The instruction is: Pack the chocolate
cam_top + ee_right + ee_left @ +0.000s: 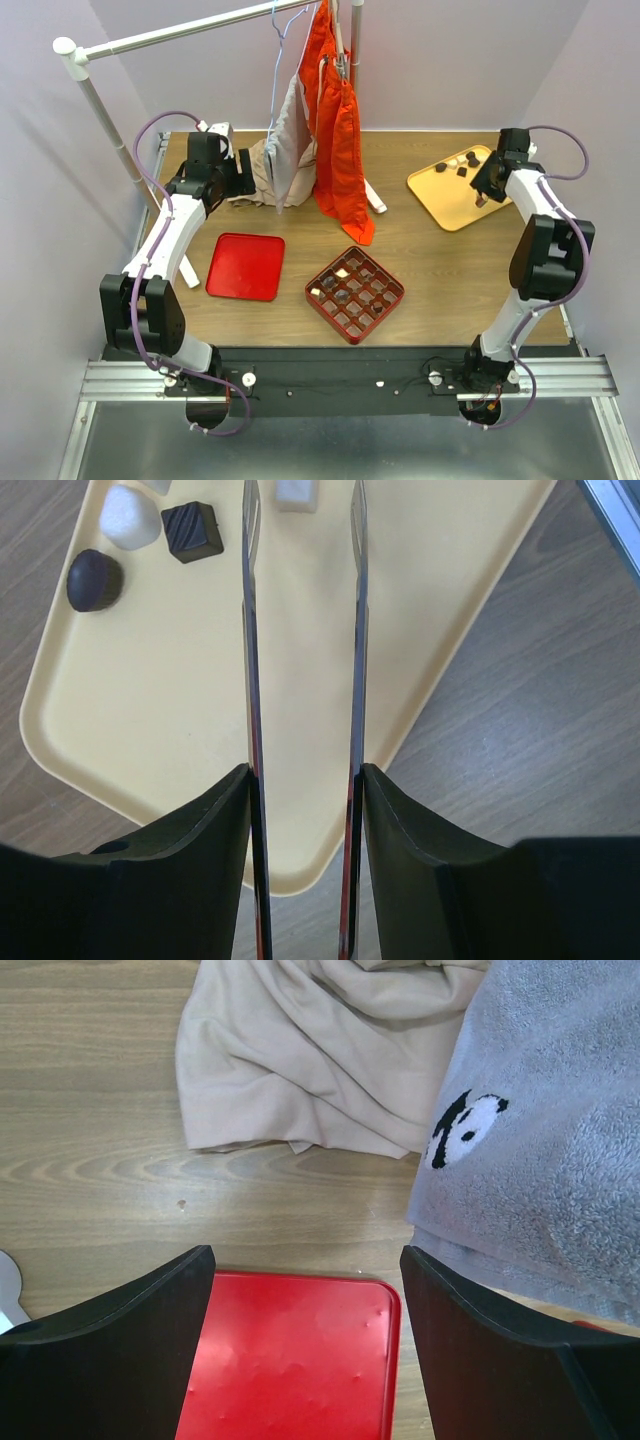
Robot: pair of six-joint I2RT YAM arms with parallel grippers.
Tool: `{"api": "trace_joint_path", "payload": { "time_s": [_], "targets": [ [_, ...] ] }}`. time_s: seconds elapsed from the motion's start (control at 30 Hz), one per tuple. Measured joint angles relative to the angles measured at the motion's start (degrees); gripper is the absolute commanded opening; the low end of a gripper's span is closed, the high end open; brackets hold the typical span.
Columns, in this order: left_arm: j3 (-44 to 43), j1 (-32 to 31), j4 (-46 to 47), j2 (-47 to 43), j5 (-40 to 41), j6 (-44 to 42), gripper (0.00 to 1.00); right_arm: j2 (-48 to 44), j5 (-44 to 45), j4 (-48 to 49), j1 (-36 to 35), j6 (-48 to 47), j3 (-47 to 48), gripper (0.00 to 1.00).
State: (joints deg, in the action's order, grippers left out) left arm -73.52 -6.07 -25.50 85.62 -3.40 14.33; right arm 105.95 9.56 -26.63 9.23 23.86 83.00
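Several chocolates [462,168] lie on the yellow tray [450,200] at the far right; the right wrist view shows a dark square one [192,530], a dark round one [95,579] and a white one [130,516]. More pieces sit in cells of the red gridded box [355,293]. My right gripper [487,183] [305,775] is shut on metal tongs [252,630], blades apart over the tray, tips by another white piece [297,492]. My left gripper [238,170] [308,1255] is open and empty above the table near the red lid [300,1360].
The flat red lid [246,266] lies left of the box. A clothes rail [180,33] holds an orange garment [335,130] and a grey towel [540,1140] hanging to the table. A beige cloth [310,1060] is crumpled at the back.
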Motion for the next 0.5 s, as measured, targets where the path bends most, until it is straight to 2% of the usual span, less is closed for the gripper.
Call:
{"api": "trace_joint_path", "payload": {
  "time_s": [0.13, 0.47, 0.5],
  "targets": [
    [0.0, 0.0, 0.0, 0.0, 0.3, 0.0, 0.85, 1.6, 0.0, 0.0, 0.0, -0.6, 0.8, 0.54],
    [0.0, 0.0, -0.1, 0.0, 0.5, -0.1, 0.85, 4.5, -0.3, 0.1, 0.0, -2.6, 3.7, 0.45],
    [0.0, 0.1, -0.2, 0.0, 0.6, -0.2, 0.85, 4.6, -0.5, 0.1, 0.0, -2.9, 3.8, 0.40]
  ]
}}
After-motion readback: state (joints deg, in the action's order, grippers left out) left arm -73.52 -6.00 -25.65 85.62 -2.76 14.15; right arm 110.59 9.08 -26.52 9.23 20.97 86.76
